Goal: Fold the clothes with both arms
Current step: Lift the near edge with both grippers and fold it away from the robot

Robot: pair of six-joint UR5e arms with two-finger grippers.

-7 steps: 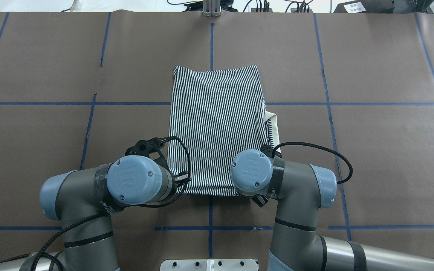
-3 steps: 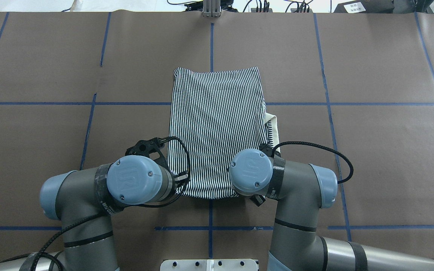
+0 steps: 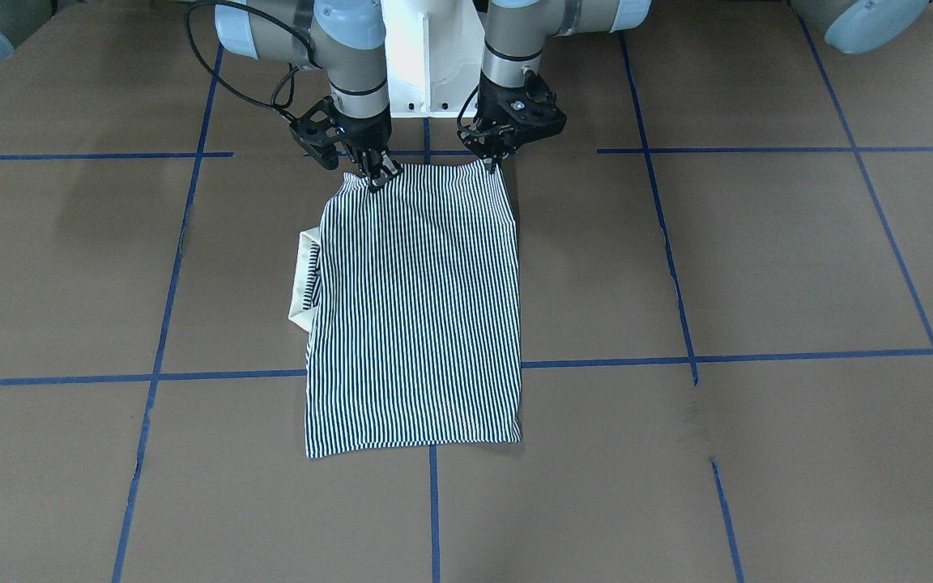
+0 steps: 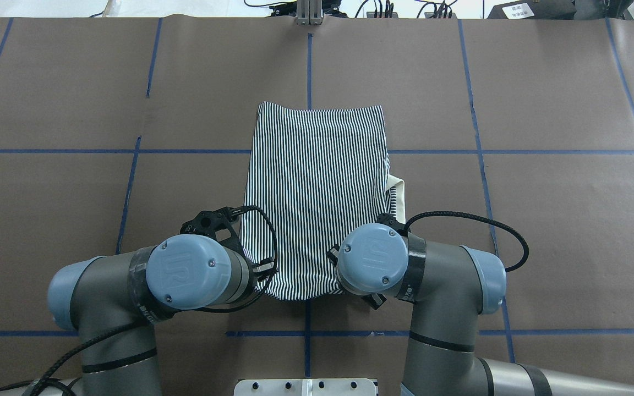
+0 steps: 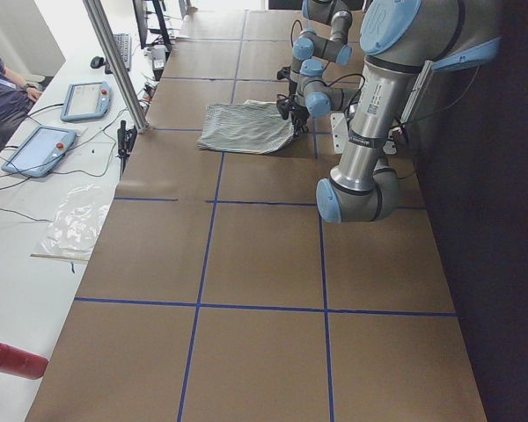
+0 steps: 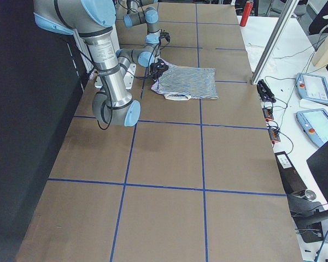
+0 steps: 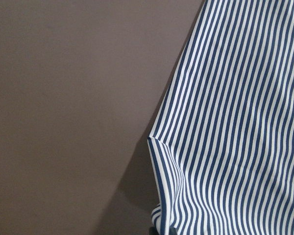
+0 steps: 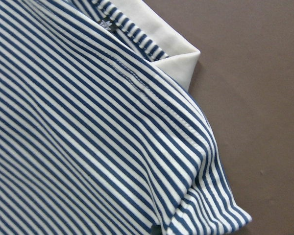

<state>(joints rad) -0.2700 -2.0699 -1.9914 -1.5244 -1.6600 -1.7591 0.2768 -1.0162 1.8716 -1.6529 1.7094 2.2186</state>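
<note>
striped polo shirt (image 4: pixel 314 192), folded lengthwise, near corners pinched up

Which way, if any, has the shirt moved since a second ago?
Yes. In the overhead view the shirt slid downward, its lower edge closer to the lower tape line.

The polo shirt (image 4: pixel 317 181) is soft, matt knit cloth with a smoother collar (image 4: pixel 400 198), lying on matt brown paper (image 4: pixel 542 220).

Overhead, you cannot see the shirt's (image 4: pixel 317 192) 7 and 5 o'clock corners: the left wrist (image 4: pixel 196 272) and right wrist (image 4: pixel 375 259) cover them.
</note>
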